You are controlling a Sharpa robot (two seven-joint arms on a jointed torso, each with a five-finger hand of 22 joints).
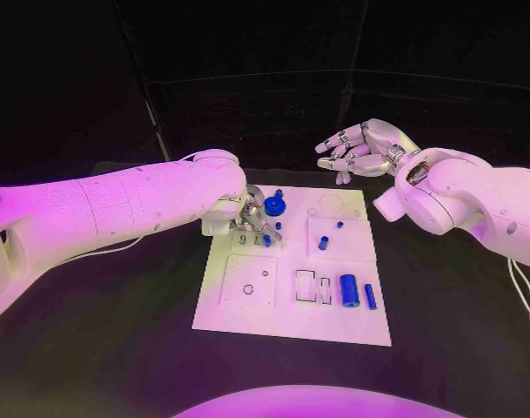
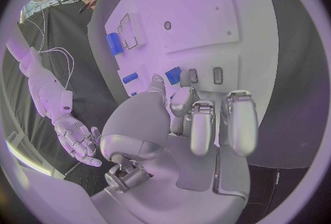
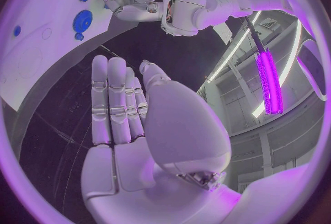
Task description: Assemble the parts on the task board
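While the left hand [image 1: 246,218] reached for a small blue part [image 2: 172,75] on the task board [image 1: 246,318], alignment mattered most — the right hand [image 1: 365,148] hovered, fingers spread, empty.

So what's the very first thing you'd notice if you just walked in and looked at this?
Probably the white task board in the middle of the black table, dotted with small blue parts like the round blue gear near its far edge. Next, the left hand reaching down onto the board's far left corner, fingertips beside a small blue part. The right hand hangs open above the table beyond the board's far edge, holding nothing.
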